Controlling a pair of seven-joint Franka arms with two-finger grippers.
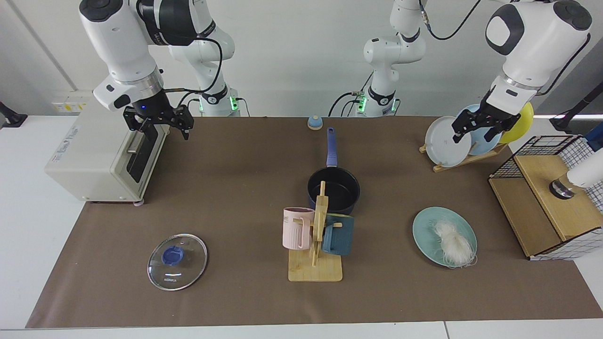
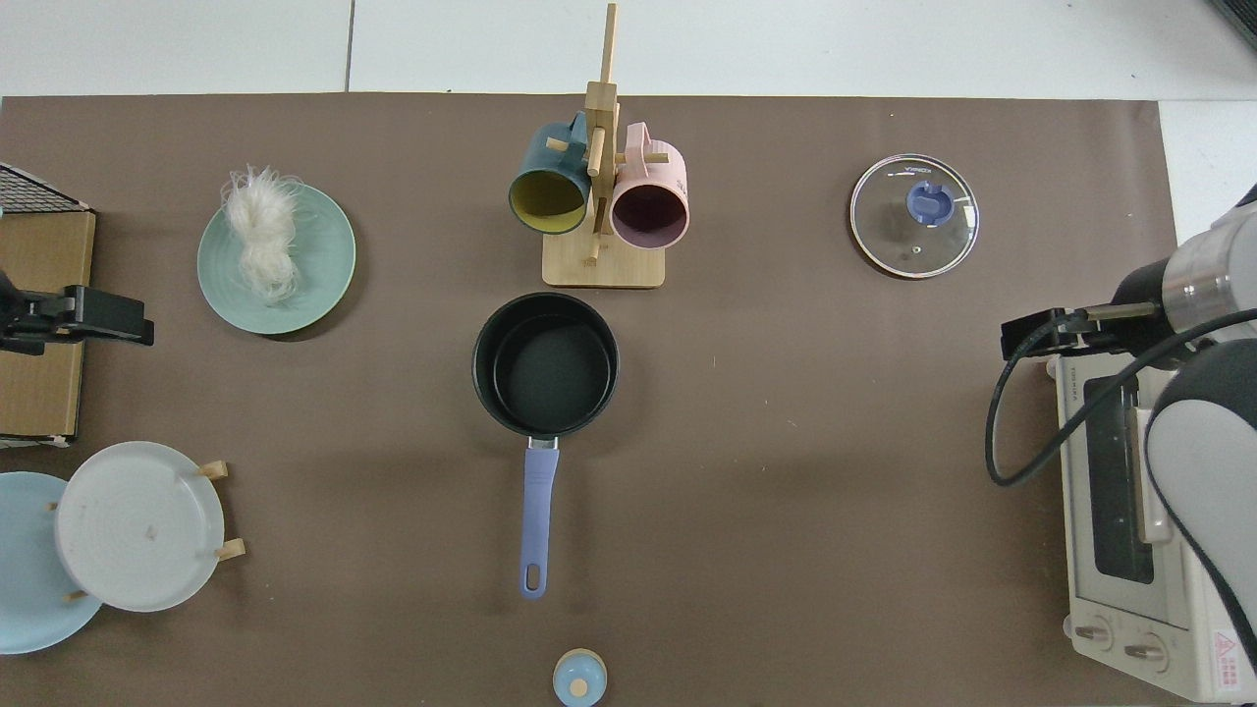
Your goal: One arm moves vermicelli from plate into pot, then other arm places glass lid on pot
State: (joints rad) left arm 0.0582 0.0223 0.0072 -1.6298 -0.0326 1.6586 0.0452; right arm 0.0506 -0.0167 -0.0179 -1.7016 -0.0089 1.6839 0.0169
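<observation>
Facing view: the vermicelli (image 1: 453,242) lies on the teal-green plate (image 1: 424,230), at the near side of the brown table mat (image 1: 235,188). The left gripper (image 1: 476,127) hangs well above and behind it, in front of the white plate (image 1: 440,141) on the dish rack, fingers spread and empty. The right gripper (image 1: 162,123), blue light showing, hovers beside the toaster oven (image 1: 101,160), fingers spread, well apart from the glass lid (image 1: 177,262) lying flat on the mat. The pot (image 1: 333,190) stands mid-table, empty, handle pointing toward the arms. Behind is a plain white wall.

Top view: the vermicelli (image 2: 263,231) sits near the plate's (image 2: 314,270) centre. The pot (image 2: 546,363) lies between plate and glass lid (image 2: 914,216). One pot, one lid, one noodle bundle. Two mugs hang on the wooden mug tree (image 2: 601,265): one teal (image 2: 546,191), one pink (image 2: 650,201).
</observation>
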